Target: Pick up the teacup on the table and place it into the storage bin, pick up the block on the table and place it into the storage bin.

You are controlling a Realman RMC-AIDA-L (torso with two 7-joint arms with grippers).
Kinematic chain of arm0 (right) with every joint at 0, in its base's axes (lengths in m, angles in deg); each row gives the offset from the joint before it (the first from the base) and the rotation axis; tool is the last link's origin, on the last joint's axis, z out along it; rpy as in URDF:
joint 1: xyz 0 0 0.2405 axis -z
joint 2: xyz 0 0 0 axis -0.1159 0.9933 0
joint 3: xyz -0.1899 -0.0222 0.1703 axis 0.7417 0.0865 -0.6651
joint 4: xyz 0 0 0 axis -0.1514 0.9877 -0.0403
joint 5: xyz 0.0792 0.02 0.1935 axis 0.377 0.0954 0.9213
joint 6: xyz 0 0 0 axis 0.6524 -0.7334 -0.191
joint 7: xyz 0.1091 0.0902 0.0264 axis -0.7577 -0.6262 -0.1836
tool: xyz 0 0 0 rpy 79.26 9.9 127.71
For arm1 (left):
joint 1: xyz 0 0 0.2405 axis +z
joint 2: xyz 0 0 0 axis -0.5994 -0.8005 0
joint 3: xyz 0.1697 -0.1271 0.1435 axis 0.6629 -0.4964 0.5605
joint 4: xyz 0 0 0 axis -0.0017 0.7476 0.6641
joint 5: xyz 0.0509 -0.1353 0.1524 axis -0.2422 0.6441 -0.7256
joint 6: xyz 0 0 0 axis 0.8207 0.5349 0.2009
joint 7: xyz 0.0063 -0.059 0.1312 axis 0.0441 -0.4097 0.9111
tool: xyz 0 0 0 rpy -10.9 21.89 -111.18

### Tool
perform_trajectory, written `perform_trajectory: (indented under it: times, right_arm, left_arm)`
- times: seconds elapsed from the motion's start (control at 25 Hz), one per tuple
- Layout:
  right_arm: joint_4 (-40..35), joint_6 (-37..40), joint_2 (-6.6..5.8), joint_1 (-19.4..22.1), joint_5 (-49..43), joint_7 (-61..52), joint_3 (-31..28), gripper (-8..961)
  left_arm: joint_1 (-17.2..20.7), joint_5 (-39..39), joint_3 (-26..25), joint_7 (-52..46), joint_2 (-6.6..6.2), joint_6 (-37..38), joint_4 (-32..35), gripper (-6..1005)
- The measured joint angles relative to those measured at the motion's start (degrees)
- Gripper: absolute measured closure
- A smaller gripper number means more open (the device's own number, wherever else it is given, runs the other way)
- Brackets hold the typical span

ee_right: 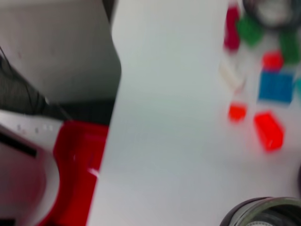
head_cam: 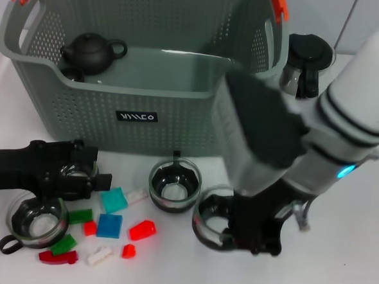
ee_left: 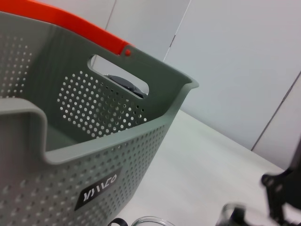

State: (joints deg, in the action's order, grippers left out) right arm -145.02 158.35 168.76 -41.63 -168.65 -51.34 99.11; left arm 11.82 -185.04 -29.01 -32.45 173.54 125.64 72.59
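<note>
The right gripper [head_cam: 251, 233] is lowered over a glass teacup [head_cam: 211, 222] on the white table [head_cam: 336, 267], just in front of the storage bin [head_cam: 142, 81]; the cup is gripped. A second glass teacup [head_cam: 175, 187], round with a dark rim, stands just beside it, close to the bin's front wall.

The left gripper [head_cam: 78, 174] lies low at the table's left side, above a third glass teacup [head_cam: 37, 218]; its black fingers are wide open, with nothing seen between them.

Scattered between the cups are small plastic blocks: a blue square block [head_cam: 109, 225], a teal block [head_cam: 114, 200], a red wedge-shaped block [head_cam: 142, 230], green blocks [head_cam: 63, 244], white blocks [head_cam: 99, 256] and a dark red one [head_cam: 59, 257].

The storage bin is grey plastic with perforated walls, orange-trimmed handles and a black label with white lettering. Inside it, at the left rear corner, a dark matte teapot [head_cam: 91, 50] is set. A glass pitcher with a black lid [head_cam: 306, 62] stands just beside the bin's right side.
</note>
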Motion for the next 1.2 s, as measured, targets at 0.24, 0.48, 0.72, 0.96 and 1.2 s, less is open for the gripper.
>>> perform_trajectory:
  times: [0.24, 0.48, 0.72, 0.96, 1.2]
  right_arm:
    - [-10.6, 8.54, -0.19, -1.45, 2.47, -0.76, -11.56, 901]
    - [-12.24, 13.32, -0.27, -5.74, 11.54, -0.09, -26.62, 901]
    - [-12.11, 6.5, -0.37, -7.72, 13.03, 0.29, -34.62, 901]
    - [-6.23, -13.46, -0.3, -8.09, 6.79, -2.88, -30.67, 900]
    - [8.37, -29.4, -0.35, -12.29, 2.89, -2.74, -26.2, 900]
  left_arm:
    - [-0.22, 0.0, -0.34, 0.65, -0.03, -0.91, -1.07, 140]
    - [-0.18, 0.04, -2.03, 1.79, -0.15, -1.32, -1.92, 140]
    - [-0.21, 0.09, -2.74, 2.72, -0.21, -1.41, -2.98, 140]
    - [-0.25, 0.09, -3.8, 3.05, 0.0, -1.41, -3.71, 140]
    - [-0.13, 0.09, -4.42, 3.58, 0.25, -1.39, -4.18, 140]
